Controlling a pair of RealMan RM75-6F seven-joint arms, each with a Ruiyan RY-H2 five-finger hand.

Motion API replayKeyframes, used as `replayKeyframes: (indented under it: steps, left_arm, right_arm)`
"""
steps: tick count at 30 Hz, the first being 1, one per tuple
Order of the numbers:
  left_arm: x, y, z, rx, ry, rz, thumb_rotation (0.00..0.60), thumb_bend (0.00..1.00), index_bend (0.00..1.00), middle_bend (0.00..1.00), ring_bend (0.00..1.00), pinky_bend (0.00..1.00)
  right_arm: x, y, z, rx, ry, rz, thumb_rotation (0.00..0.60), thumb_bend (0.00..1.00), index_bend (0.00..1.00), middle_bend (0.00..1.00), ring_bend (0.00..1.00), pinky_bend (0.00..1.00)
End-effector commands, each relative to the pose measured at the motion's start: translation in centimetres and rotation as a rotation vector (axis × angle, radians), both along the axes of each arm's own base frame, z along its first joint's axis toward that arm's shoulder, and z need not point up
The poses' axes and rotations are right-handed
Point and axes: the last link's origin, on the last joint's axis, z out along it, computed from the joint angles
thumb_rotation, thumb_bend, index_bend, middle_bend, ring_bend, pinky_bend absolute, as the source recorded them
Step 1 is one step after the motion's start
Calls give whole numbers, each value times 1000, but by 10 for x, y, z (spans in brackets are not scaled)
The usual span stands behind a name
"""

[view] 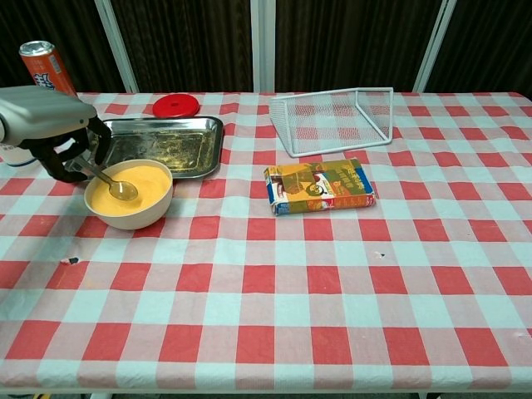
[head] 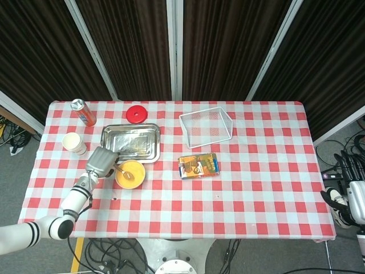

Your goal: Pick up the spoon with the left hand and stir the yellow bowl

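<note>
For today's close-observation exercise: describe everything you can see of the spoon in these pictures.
The spoon looks like shiny metal, slim-handled with a small oval bowl. It slants down from upper left, its bowl end resting in the yellow contents of the yellow bowl. The left hand grips the handle's upper end beside the bowl's left rim. In the head view it shows as well.
</note>
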Motion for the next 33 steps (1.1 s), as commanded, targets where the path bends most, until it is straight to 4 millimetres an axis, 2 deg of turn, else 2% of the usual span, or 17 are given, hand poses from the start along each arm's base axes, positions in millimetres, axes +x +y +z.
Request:
replayKeyframes:
  steps: [1,23,33]
  left_arm:
    - [0,1,-1,-8,1,2,600,319,532,864,861,906]
    - [-1,2,-2,-20,-28,18,600,340,590,870,861,906]
    - [-1,1,-2,-16,-28,14,600,386,639,878,864,906]
  right_arm:
    - [0,0,0,-1,0,-2,600,150,0,0,0,0]
    - [-3,2,-1,-2,-9,-13,600,132,0,0,0,0]
    - [-3,2,-2,-1,-11,-14,600,132,0,0,0,0]
